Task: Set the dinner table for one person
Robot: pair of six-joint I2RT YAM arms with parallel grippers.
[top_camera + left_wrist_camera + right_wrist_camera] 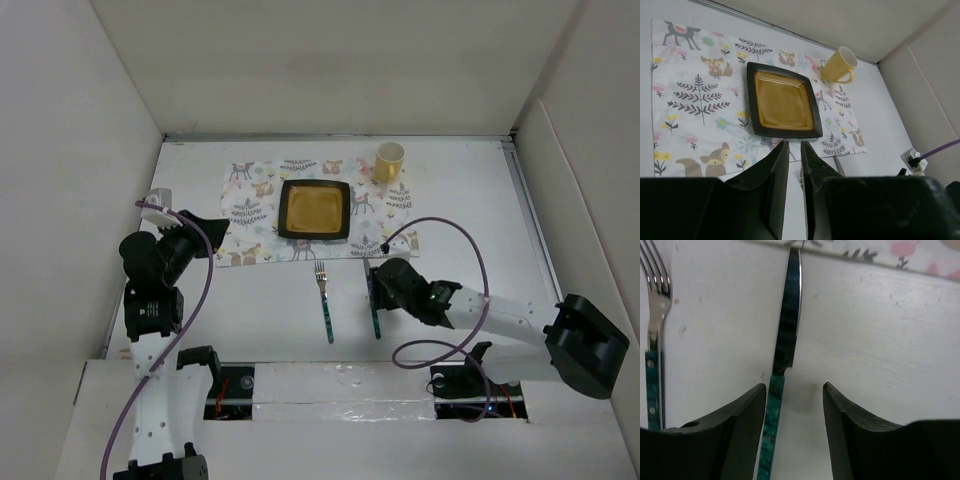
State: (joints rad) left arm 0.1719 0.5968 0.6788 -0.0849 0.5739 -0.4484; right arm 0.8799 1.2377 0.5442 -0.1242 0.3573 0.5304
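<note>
Large white rectangular desk (450, 200), walled by white panels, spreads beneath both arms. Left gripper (794, 145): jaws narrow, empty. Right gripper (794, 386): jaws apart, straddling a teal-handled steel knife (788, 315) lying near centre.

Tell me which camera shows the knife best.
Right wrist view: the knife fills the frame, blade and teal handle sharp, lying between the open fingers. The top view shows it small, partly hidden by the right arm. The left wrist view shows only part of its blade.

Glossy glazed plate (784, 102), cloth mat (695, 95), smooth matt dinner table (880, 115).
</note>
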